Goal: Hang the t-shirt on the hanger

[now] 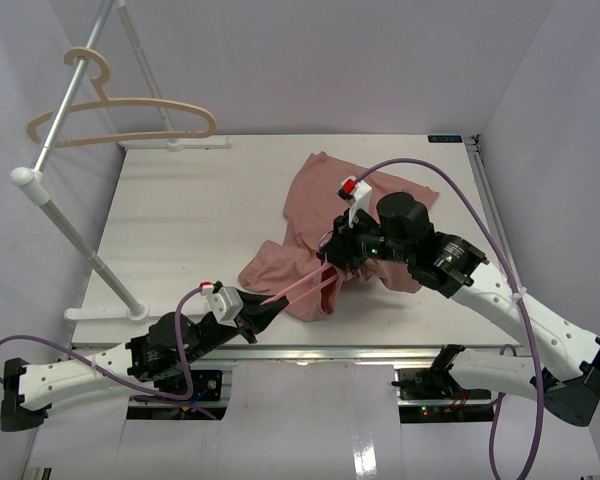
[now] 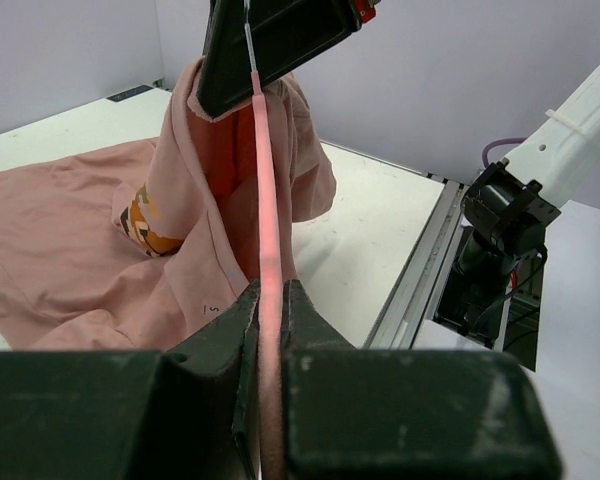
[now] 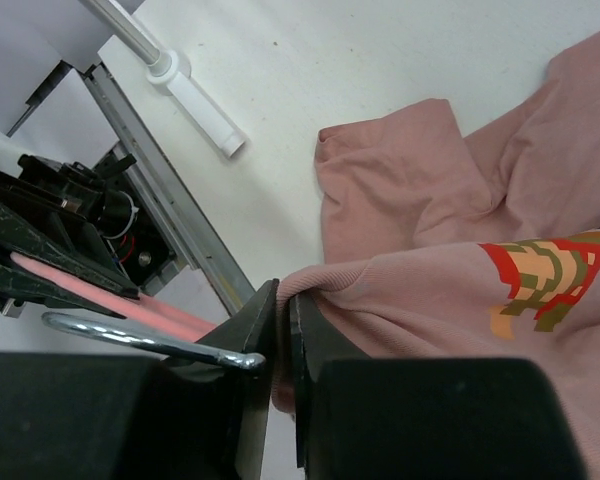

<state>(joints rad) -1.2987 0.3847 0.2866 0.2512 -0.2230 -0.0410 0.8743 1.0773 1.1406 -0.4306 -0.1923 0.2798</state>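
Two arms are reaching in over the table (image 1: 190, 220), and each pincer is closed on something. The left gripper (image 2: 267, 305) is hovering at the table's near edge. Its fingers (image 2: 215, 345) are pressing together on a thin pink bar of the hanger (image 2: 264, 200), which is running up and away from them toward the table's middle.

The right gripper (image 3: 285, 310) is hanging above the table's near-centre. Its fingers (image 3: 248, 345) are pinching a ribbed edge of the t-shirt (image 1: 315, 195) and holding that edge up off the table like a small tent. The hanger's far end is meeting this raised cloth at the right gripper; whether it is going inside the shirt, I cannot tell. The hanger's metal hook (image 3: 150, 338) is lying just beside one of the right gripper's fingers, its tip touching or almost touching it.

Most of the t-shirt is lying crumpled on the right half of the table, spreading from the centre toward the far right corner, with one sleeve lying flat nearer the table's front edge. A blocky red, orange and olive print (image 3: 540, 280) is showing on the lifted cloth.

Above the table's far left corner, a beige hanger (image 1: 140, 101) is hanging on a metal rack (image 1: 25, 180).
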